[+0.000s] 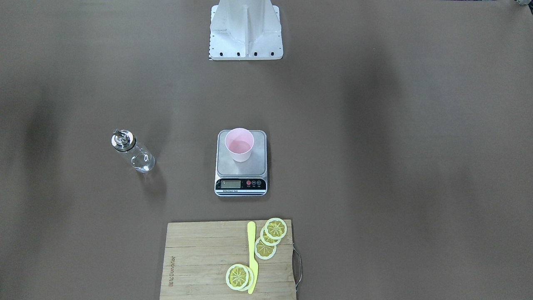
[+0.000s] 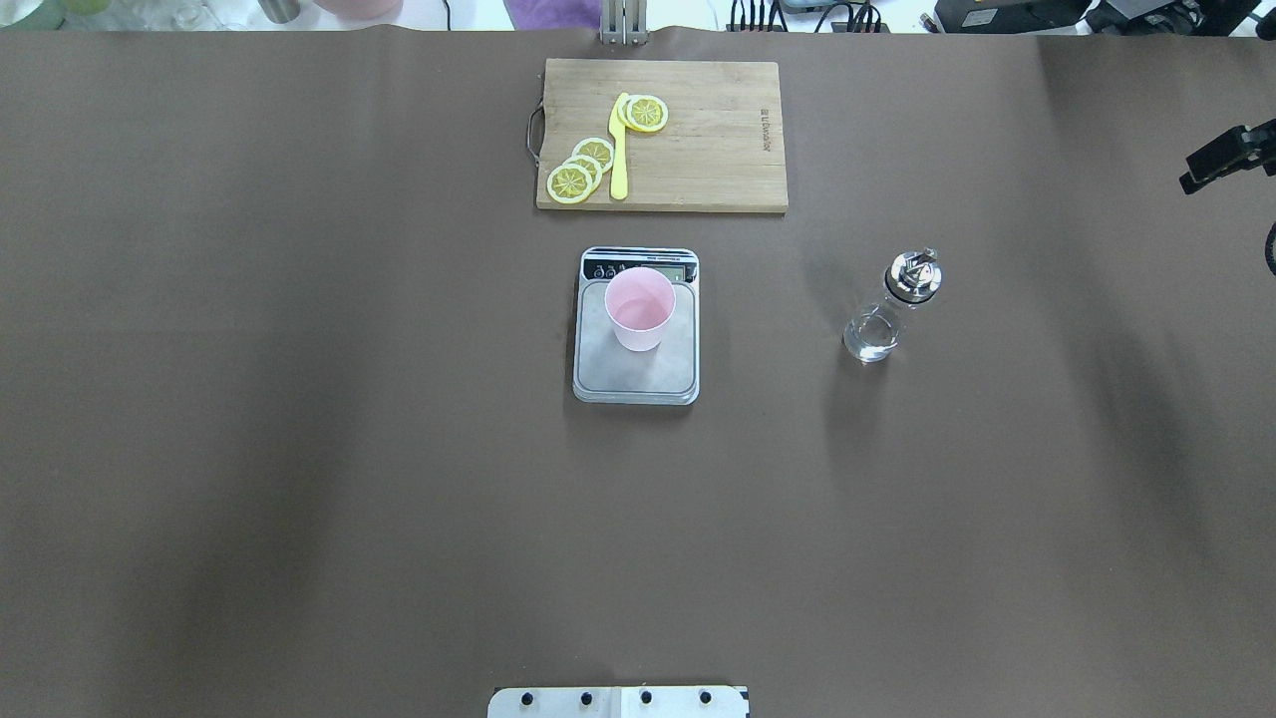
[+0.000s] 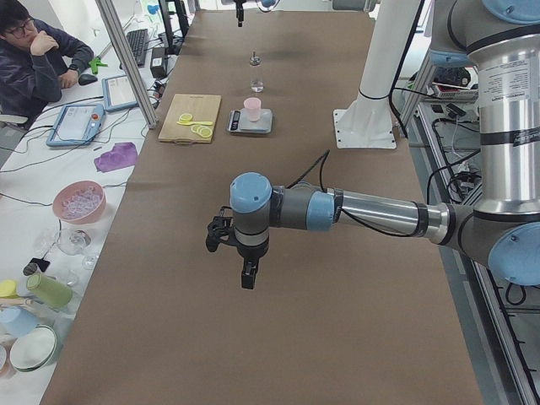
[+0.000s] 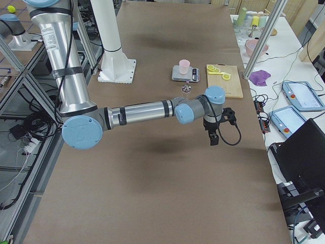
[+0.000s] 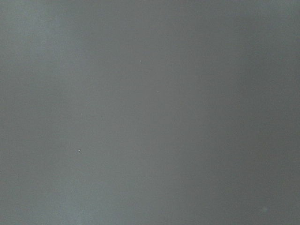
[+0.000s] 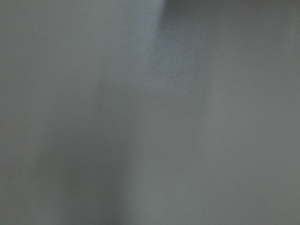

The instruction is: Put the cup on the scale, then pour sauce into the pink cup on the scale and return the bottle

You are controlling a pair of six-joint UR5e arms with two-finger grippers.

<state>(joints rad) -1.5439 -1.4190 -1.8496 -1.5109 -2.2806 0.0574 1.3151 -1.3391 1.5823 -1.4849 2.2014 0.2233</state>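
- Overhead exterior view, bottom edge: only the white base plate (image 2: 618, 701) of the robot shows.
- Centre of the frame: the scale (image 2: 636, 377) lies on the table (image 2: 299, 399). The pink cup (image 2: 639, 307) stands upright on its steel platform, toward the display end. If it holds sauce, I cannot tell.
- Right of centre: the glass bottle (image 2: 882, 314) stands upright, well apart from the scale, with nothing grasping it.
- Top of the frame: the bamboo cutting board (image 2: 718, 140) carries lemon slices (image 2: 570, 182) and a yellow knife (image 2: 619, 160).
- Side views: the left gripper (image 3: 246, 278) and the right gripper (image 4: 214, 140) hang over bare table. Whether they are released or clenched, I cannot tell.
- The pouring seems to be next. It is best to grasp the glass body below the metal cap, carry it upright, tilt slowly over the cup's mouth, and not push the cup.
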